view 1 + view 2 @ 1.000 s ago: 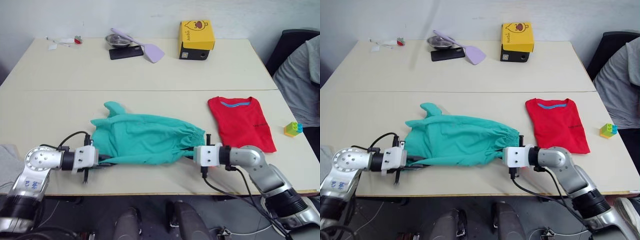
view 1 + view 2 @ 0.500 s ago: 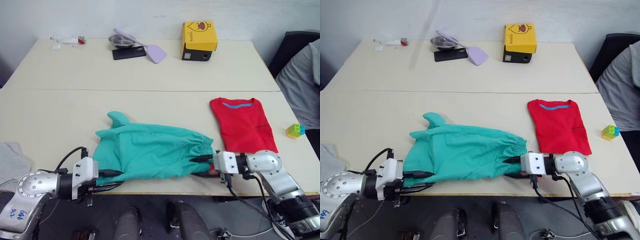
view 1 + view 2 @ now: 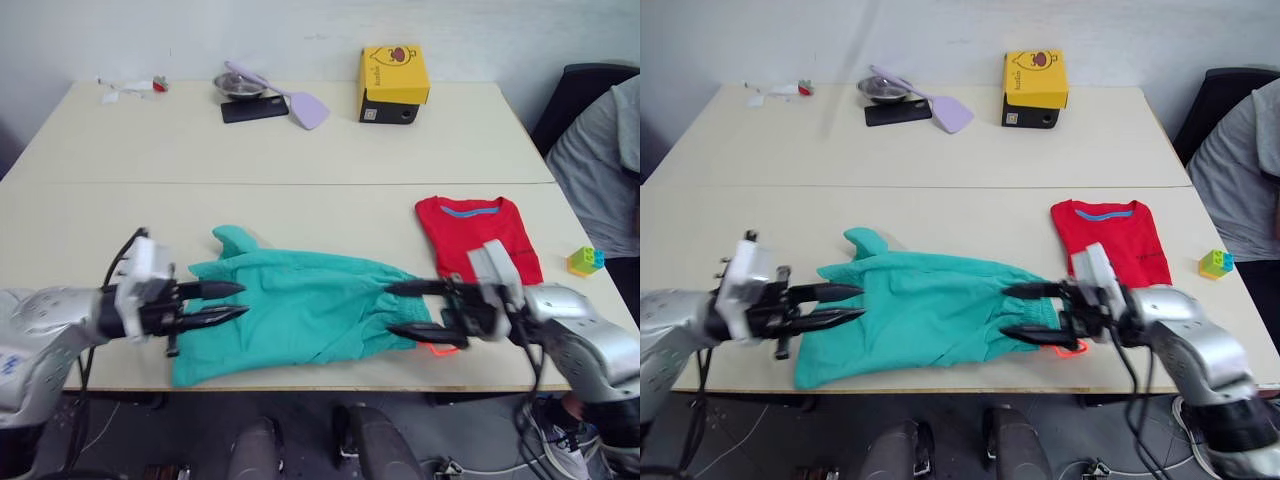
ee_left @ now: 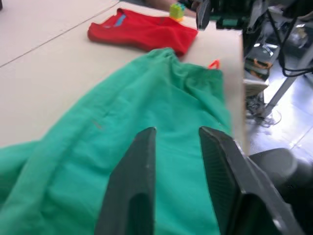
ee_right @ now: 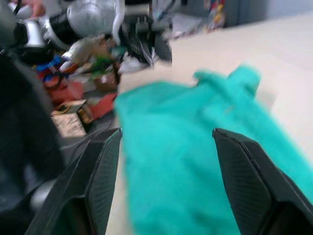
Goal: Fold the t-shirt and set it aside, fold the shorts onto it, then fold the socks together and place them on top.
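The teal-green shorts (image 3: 300, 312) lie spread across the near half of the table, waistband to the right, with the orange drawstring (image 3: 432, 348) poking out at the front edge. My left gripper (image 3: 243, 300) hovers open over their left end, nothing between its fingers (image 4: 134, 186). Over the waistband end my right gripper (image 3: 390, 310) is open wide and holds nothing. The red t-shirt (image 3: 478, 232) lies folded on the table to the right of the shorts, blue collar band facing away. The socks are out of view.
At the far side stand a yellow box (image 3: 393, 72), a metal bowl (image 3: 234, 80), a purple spatula (image 3: 304, 102) and a black phone (image 3: 252, 108). A small toy block (image 3: 586, 258) sits near the right edge. A person in grey (image 3: 600, 170) sits at the right.
Both grippers have let go of the shorts' near edge, risen and opened, and now point inward above the garment. The shorts have settled flat.
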Robot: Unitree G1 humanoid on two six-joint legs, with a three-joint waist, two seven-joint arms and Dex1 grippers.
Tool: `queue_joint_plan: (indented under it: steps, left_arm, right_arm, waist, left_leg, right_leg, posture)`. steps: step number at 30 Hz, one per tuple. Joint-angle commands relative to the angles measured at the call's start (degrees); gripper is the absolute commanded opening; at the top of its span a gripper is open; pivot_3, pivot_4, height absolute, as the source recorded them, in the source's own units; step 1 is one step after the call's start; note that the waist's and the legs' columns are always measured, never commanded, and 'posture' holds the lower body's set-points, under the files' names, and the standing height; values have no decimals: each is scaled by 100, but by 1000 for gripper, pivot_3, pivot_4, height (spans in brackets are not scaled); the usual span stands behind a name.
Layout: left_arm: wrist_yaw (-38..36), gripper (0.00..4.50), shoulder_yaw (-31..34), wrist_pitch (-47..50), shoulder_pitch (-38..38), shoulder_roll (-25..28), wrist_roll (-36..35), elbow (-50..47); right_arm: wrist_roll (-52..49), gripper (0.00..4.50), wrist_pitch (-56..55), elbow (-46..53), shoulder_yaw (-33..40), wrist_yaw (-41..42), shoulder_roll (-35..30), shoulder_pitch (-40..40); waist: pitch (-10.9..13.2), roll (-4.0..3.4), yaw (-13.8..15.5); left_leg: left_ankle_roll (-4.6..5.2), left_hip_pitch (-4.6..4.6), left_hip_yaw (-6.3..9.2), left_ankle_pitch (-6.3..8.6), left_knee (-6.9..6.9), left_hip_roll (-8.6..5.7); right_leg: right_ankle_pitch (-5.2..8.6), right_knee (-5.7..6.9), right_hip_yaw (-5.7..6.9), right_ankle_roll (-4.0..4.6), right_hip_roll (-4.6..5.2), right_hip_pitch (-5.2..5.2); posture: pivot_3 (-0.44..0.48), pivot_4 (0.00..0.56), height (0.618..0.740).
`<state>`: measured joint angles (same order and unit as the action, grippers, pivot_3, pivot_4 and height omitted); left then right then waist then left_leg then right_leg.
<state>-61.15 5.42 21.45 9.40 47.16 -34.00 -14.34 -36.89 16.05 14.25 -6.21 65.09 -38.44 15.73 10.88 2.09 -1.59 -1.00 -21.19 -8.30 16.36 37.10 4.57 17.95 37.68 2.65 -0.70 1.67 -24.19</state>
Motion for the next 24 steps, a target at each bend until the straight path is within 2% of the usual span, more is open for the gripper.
queue_joint_plan:
  steps: [1, 4, 6, 9, 11, 17, 24]
  left_arm:
    - [-63, 7, -650, -793, 502, -339, 911, 696]
    - [-32, 0, -1007, -1218, 934, -713, 1382, 1311]
    - [285, 0, -1129, -1565, 1241, -1074, 1750, 1856]
    - [708, 0, -1064, -1926, 1556, -1464, 2060, 2487]
    - [1361, 0, -881, -2245, 1811, -1831, 2277, 3062]
    - [2518, 0, -460, -2973, 1982, -2292, 2582, 4008]
    - [2674, 0, -162, -2774, 1624, -2168, 2535, 4186]
  right_arm:
    - [1261, 1801, -919, -361, -475, -391, 439, 173]
    - [2091, 705, -1486, -826, -858, -769, 896, 327]
    - [2579, 28, -1786, -1260, -1000, -1082, 1129, 421]
    - [2877, 28, -2086, -1681, -946, -1309, 1280, 464]
    - [2955, 28, -2202, -1906, -802, -1495, 1313, 424]
    - [2904, 28, -2133, -2117, -285, -1920, 1206, 190]
    - [2898, 28, -2224, -2230, 170, -1945, 882, -162]
  waist:
    - [-1, 3, 0]
    - [-2, 3, -3]
    - [-2, 4, -7]
    - [-2, 5, -4]
    - [-2, 5, -1]
    - [-4, 7, -8]
    - [-7, 10, -1]
  left_leg:
    - [-3, -6, -4, 0, 0, 0]
    - [-29, -30, -18, -14, 9, 0]
    - [-32, -29, -26, -16, 14, 1]
    - [-31, -24, -27, -16, 19, 1]
    - [-29, -22, -28, -17, 23, 0]
    - [-32, -16, -28, -21, 23, 1]
    - [-33, -5, -28, -21, 19, 0]
  right_leg:
    - [0, 3, -2, 0, 0, -8]
    - [0, 14, -9, -1, 0, -38]
    - [0, 15, -12, -1, -3, -38]
    - [-2, 20, -14, -5, -1, -34]
    - [-3, 24, -16, -7, 0, -33]
    - [-6, 31, -18, -11, 0, -30]
    - [-6, 30, -16, -11, 3, -18]
  posture:
    - [0, 150, 740]
    - [0, 150, 740]
    - [0, 150, 740]
    - [0, 150, 740]
    - [0, 150, 740]
    - [0, 150, 740]
    - [0, 150, 740]
